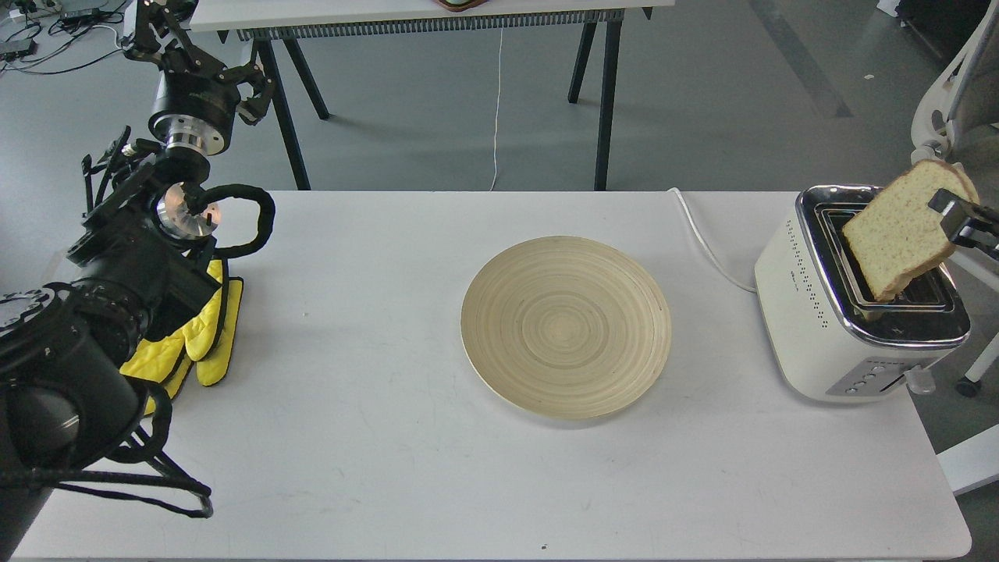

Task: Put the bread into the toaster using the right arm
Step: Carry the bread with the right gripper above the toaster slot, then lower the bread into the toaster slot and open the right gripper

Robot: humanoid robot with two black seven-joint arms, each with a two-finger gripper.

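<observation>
bread (897,234): porous tan slice, tilted | toaster (843,312): boxy cream, chrome top

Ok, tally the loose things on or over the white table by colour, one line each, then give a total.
Cream-white: 1, the toaster
Pale tan: 2, the bread and the round plate
Yellow: 1, the oven mitt, though it may be more than one stacked
Total: 4
</observation>
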